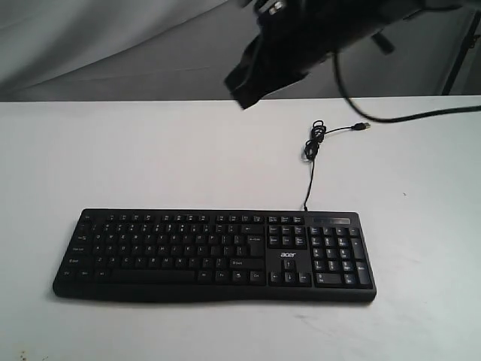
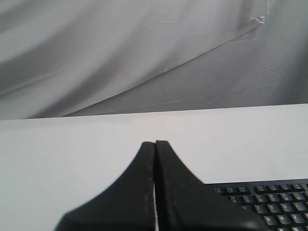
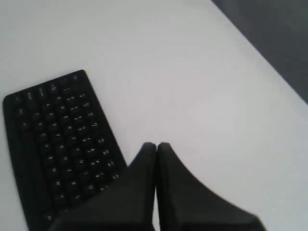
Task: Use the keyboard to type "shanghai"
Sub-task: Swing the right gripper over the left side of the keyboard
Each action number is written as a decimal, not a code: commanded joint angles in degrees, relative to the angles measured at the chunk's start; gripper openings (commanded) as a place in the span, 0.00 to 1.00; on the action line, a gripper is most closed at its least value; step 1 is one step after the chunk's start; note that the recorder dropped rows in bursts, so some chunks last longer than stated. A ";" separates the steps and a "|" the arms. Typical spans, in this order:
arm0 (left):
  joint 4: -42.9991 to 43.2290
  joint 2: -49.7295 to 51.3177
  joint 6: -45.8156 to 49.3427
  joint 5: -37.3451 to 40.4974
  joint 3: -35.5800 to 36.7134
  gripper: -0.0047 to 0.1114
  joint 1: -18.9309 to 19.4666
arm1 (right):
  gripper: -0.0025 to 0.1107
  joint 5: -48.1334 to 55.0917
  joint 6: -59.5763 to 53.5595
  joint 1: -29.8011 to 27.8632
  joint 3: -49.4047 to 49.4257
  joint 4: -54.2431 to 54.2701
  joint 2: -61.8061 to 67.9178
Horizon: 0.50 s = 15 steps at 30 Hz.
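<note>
The long black keyboard (image 1: pixel 214 256) with white legends and an "acer" logo lies flat on the white table (image 1: pixel 150 158), number pad to the right. Its thin cable (image 1: pixel 310 162) runs back to a loose USB plug (image 1: pixel 363 126). My right gripper (image 3: pixel 156 144) is shut and empty, high above the table beside one end of the keyboard (image 3: pixel 53 139). In the exterior view its dark tip (image 1: pixel 244 94) hangs at the top, behind the keyboard. My left gripper (image 2: pixel 155 142) is shut and empty, raised by the keyboard's function-key corner (image 2: pixel 269 202). It is outside the exterior view.
A grey cloth backdrop (image 1: pixel 113 45) hangs behind the table's far edge. A thick black cable (image 1: pixel 421 116) loops from the arm over the table's back right. A dark stand leg (image 1: pixel 460 53) shows at the far right.
</note>
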 commanded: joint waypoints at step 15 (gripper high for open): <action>-0.11 -0.14 -0.15 -0.31 0.10 0.04 -0.37 | 0.02 -8.72 8.97 20.12 -7.07 -9.15 20.35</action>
